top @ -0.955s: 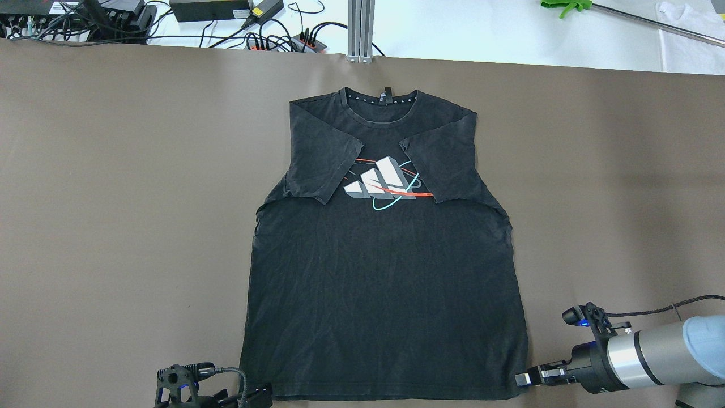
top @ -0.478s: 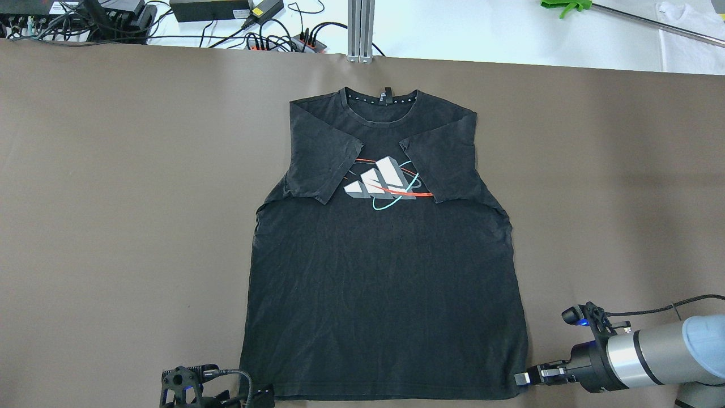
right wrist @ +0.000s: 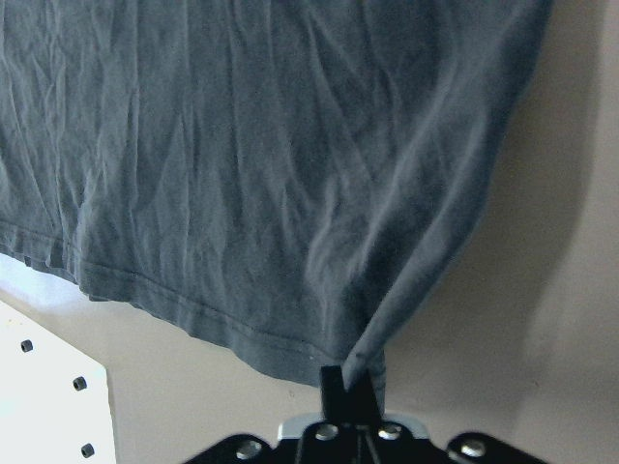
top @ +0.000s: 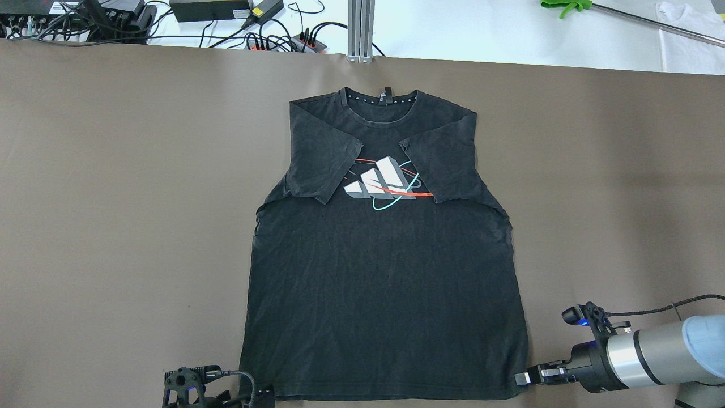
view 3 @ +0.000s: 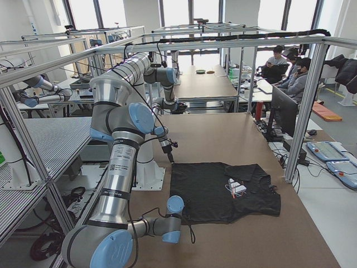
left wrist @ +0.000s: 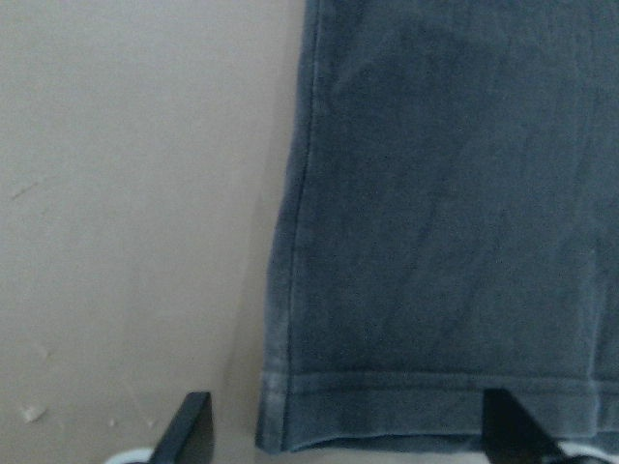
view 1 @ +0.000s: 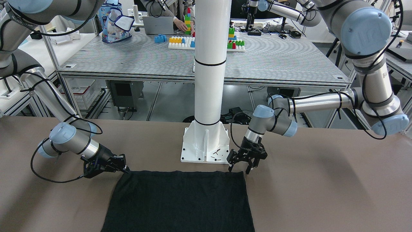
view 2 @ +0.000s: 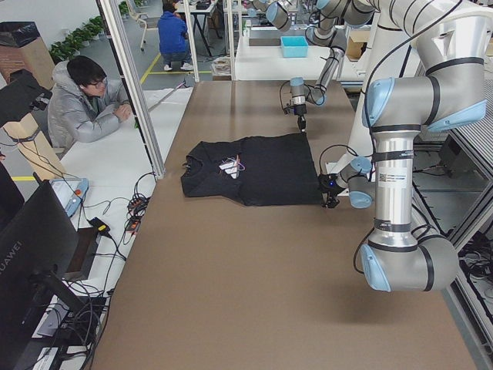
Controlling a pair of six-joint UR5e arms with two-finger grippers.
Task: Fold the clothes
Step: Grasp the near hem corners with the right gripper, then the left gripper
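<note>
The right gripper [top: 520,378] is pinched shut on the right hem corner of the black T-shirt [top: 379,283]. The left gripper [view 1: 239,171] stands open astride the other corner, likely preparing a paired lift toward the collar. The matte brown desk [top: 113,198] carries the shirt flat at mid-width, hem at the robot-side edge. Its sleeves [top: 325,164] are tucked inward over the chest print [top: 385,184]. Lab benches lie beyond.
</note>
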